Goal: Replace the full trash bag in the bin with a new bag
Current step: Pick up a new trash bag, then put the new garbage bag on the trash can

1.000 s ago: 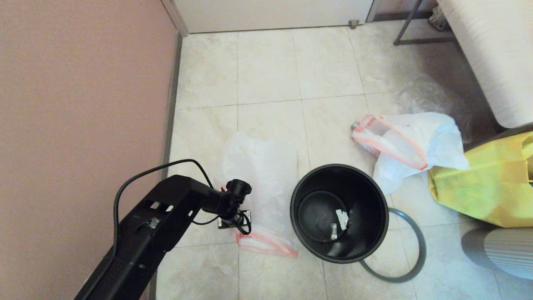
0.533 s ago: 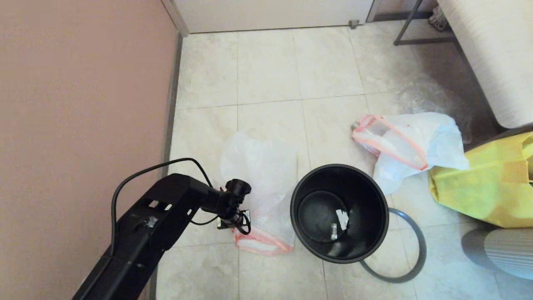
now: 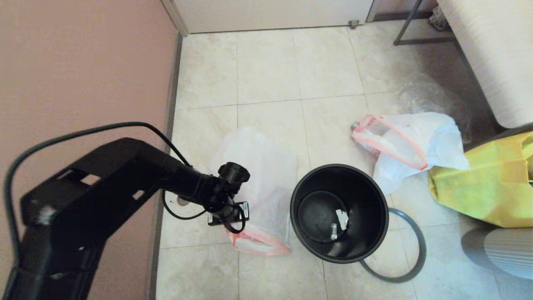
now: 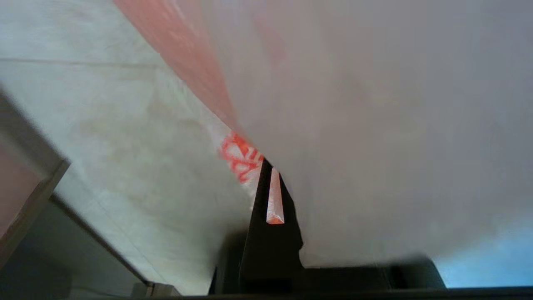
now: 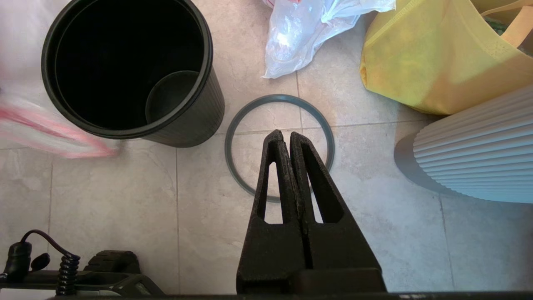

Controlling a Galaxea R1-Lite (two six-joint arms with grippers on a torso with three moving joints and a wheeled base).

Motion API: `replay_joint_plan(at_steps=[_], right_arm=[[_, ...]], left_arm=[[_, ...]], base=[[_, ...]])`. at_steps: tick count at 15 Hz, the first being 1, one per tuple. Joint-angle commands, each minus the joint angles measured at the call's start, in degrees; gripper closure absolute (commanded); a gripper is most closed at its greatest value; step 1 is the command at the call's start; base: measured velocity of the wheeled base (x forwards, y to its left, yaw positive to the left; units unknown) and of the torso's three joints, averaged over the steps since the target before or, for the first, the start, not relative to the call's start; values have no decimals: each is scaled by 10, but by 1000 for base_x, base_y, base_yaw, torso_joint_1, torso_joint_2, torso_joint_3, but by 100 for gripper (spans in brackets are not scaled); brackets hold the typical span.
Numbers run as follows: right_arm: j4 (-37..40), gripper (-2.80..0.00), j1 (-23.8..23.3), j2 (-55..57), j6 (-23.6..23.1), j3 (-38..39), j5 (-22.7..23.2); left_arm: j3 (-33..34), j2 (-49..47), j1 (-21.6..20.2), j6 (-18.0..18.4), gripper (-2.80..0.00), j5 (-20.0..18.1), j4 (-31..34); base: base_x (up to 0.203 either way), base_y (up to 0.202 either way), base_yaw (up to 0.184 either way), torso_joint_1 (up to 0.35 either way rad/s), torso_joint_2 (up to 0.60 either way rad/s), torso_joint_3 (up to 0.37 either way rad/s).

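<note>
The new bag (image 3: 260,189), thin translucent white with a pink-orange hem (image 3: 258,246), hangs left of the bin, its hem end raised off the tiles. My left gripper (image 3: 234,228) is shut on it near the hem; in the left wrist view its film (image 4: 374,125) drapes over the gripper (image 4: 270,164), with red print (image 4: 239,156) beside one finger. The black bin (image 3: 377,196) stands bare of any bag, and its grey hoop (image 3: 412,266) lies on the floor beside it. The full trash bag (image 3: 416,141) lies beyond the bin, to its right. My right gripper (image 5: 286,135) hangs shut and holds nothing above the hoop (image 5: 279,97).
A yellow fabric bag (image 3: 483,187) sits right of the full bag, with a white ribbed object (image 3: 504,250) in front of it. A pink wall (image 3: 83,83) runs along the left, and a ribbed white panel on a metal frame (image 3: 491,54) stands at the far right.
My left arm has risen, lifting the new bag's hem end off the floor. The bag is still spread out beside the bin.
</note>
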State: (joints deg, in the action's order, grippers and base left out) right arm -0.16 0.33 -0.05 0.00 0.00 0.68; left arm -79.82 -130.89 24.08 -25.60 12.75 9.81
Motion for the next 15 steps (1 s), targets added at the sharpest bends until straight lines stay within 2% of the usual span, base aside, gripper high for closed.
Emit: replay_joint_plan(at_steps=[1,3,5,9,13,15], right_arm=[[0,0,0,0,0,0,0],[0,0,0,0,-1,0,0],[0,0,0,0,0,0,0],[0,0,0,0,0,0,0],[0,0,0,0,0,0,0],[0,0,0,0,0,0,0]], left_arm=[[59,136,19,-5,0,7,2],[94,221,37,-7,0,24,31],[110,287,52,-8,0,18,107],[112,398,75,-4,0,-95,234],[85,495,84,40,0,-187,329],[63,516,90,54,0,-237,346]], base=[[0,0,0,0,0,0],[0,0,0,0,0,0],[0,0,0,0,0,0],[0,0,0,0,0,0],[0,0,0,0,0,0],[0,0,0,0,0,0]])
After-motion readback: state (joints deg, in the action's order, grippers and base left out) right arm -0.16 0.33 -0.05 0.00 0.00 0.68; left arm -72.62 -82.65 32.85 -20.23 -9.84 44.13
